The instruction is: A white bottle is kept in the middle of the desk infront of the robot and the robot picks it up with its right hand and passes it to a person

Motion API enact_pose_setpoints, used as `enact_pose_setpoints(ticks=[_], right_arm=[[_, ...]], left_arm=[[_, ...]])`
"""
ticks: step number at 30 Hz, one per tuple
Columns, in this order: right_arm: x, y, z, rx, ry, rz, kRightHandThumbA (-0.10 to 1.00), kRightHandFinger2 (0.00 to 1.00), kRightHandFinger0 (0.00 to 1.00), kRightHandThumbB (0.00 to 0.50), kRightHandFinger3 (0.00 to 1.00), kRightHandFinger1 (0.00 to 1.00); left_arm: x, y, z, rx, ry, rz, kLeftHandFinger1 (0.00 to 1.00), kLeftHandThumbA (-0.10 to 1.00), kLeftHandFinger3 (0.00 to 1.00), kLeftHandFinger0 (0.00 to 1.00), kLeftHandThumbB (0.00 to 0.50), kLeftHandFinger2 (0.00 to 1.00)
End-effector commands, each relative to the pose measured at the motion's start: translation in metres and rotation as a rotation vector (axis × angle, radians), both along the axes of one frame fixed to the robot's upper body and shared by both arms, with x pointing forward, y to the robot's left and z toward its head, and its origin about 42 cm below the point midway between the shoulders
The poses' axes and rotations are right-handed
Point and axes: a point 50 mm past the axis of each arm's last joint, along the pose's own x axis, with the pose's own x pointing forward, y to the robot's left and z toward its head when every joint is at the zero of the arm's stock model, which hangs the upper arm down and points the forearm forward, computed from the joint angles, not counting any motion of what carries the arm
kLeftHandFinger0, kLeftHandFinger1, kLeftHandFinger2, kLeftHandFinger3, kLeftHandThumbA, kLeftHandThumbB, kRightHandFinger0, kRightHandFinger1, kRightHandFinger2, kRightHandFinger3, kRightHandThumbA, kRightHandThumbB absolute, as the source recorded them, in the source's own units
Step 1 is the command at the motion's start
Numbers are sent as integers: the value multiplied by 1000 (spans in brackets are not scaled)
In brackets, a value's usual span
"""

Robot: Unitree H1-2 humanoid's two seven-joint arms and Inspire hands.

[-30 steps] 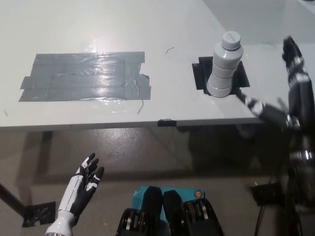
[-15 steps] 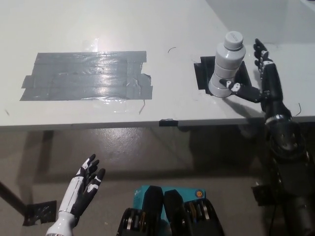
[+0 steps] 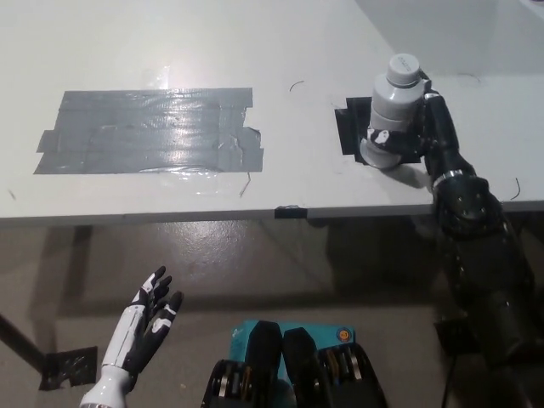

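On desk (image 3: 255,51), right hand (image 3: 422,127) around white bottle (image 3: 393,110)

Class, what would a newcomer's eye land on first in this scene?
The white bottle standing on a black patch at the desk's right side, with the black right hand wrapped around it. Next, the broad grey tape patch on the left.

One camera on the robot's head looks steeply down at the surface (image 3: 255,51) and the floor (image 3: 255,272) nearer in.
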Motion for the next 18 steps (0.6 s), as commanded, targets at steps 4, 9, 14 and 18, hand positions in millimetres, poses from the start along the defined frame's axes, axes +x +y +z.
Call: enact_pose_setpoints(ticks=[4,9,14,18], right_arm=[[26,15,34,-56,-8,-12,1000,1000,1000,489,1000,1000],[32,17,20,27,70,-33,727,1000,1000,421,1000,1000],[32,16,13,-48,104,-112,-90,390,12,251,370,166],[29,19,7,-41,100,-118,-100,776,0,182,737,382]], left_arm=[[5,1,10,2,-61,0,1000,835,1000,1000,19,1000],[3,0,9,-5,-58,-5,1000,825,1000,1000,15,1000],[6,0,12,6,-70,-7,1000,862,1000,1000,14,1000],[9,1,15,-1,-72,-6,1000,831,1000,1000,0,1000]])
